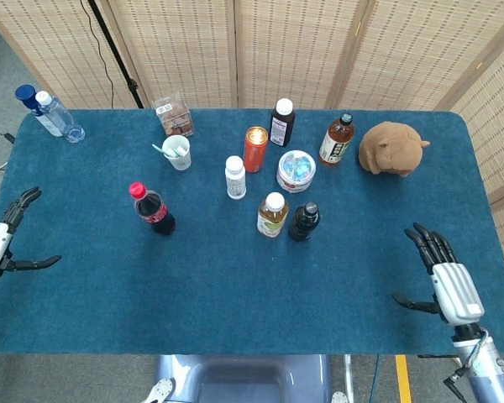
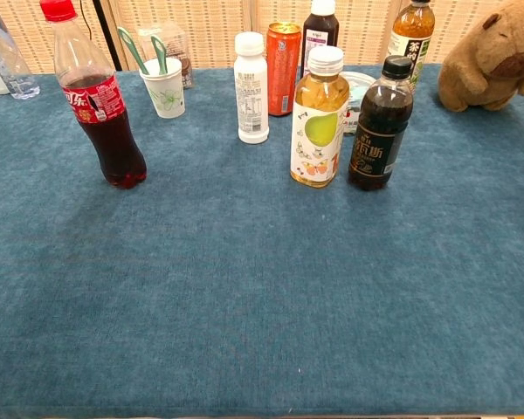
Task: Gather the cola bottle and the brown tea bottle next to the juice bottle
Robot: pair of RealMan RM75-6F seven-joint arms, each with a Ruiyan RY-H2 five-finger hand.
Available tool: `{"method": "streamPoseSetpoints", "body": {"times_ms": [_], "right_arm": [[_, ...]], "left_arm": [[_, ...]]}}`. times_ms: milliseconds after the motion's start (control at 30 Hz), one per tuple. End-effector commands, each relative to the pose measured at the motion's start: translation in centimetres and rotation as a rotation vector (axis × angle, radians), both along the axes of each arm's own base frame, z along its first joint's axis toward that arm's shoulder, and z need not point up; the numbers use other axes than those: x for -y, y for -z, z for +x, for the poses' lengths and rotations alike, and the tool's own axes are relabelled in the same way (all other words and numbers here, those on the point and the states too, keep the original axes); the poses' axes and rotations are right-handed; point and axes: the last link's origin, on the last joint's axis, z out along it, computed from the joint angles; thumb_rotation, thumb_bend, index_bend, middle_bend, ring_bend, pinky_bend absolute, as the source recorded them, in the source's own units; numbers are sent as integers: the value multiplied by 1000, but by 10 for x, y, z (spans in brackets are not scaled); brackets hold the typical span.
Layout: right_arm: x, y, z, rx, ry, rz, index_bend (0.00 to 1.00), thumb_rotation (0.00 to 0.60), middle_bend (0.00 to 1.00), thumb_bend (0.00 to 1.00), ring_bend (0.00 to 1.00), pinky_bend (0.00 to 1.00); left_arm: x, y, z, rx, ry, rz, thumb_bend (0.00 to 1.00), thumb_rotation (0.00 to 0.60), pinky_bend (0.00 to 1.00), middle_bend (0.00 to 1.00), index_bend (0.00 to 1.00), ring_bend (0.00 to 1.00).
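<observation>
Juice bottle [image 1: 272,214] at frame centre stands close to the brown tea bottle [image 1: 303,221]; cola bottle [image 1: 152,209] stands apart left. We see left robot hand [image 1: 2,243] and right robot hand [image 1: 443,281] released, empty.

**Three bottles, two already paired**

We note the juice bottle [image 2: 319,118] standing upright near mid-table: white cap, pale yellow liquid, label printed with a green fruit. Just beside it on its right we see the brown tea bottle [image 2: 380,123], upright, black cap, dark brown liquid, dark label with pale characters; from the chest view the two look near touching, though we cannot tell whether they do. The cola bottle [image 2: 96,96] stands upright well apart to their left, red cap, red label, dark liquid filling only its lower part.
</observation>
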Motion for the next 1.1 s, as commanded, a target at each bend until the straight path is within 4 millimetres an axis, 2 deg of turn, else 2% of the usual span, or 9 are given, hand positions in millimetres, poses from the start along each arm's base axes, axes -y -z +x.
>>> {"method": "streamPoseSetpoints", "body": {"times_ms": [33, 67, 167, 433, 533, 933, 1000, 1100], "right_arm": [[-12, -3, -7, -20, 11, -18, 0, 600, 0, 0, 0, 0], [-13, -3, -8, -12, 15, -22, 0, 600, 0, 0, 0, 0], [-13, -5, -11, -3, 16, -27, 0, 600, 0, 0, 0, 0], [-14, -10, -20, 28, 26, -45, 0, 600, 0, 0, 0, 0], [-13, -15, -21, 51, 22, -57, 0, 600, 0, 0, 0, 0], [-11, -15, -20, 92, 7, -34, 0, 600, 0, 0, 0, 0], [-12, -15, -20, 92, 5, -33, 0, 600, 0, 0, 0, 0], [-12, -15, -19, 102, 2, -28, 0, 600, 0, 0, 0, 0]], "left_arm": [[-29, 30, 13, 141, 62, -55, 0, 600, 0, 0, 0, 0], [-36, 44, 18, 163, 60, -97, 0, 600, 0, 0, 0, 0], [-49, 58, 25, 183, 54, -137, 0, 600, 0, 0, 0, 0], [-65, 85, 48, 203, 84, -181, 0, 600, 0, 0, 0, 0], [-71, 105, 60, 230, 78, -203, 0, 600, 0, 0, 0, 0], [-84, 144, 72, 316, 33, -234, 25, 600, 4, 0, 0, 0], [-86, 146, 75, 313, 35, -224, 55, 600, 42, 0, 0, 0], [-89, 150, 78, 309, 33, -223, 111, 600, 165, 0, 0, 4]]}}
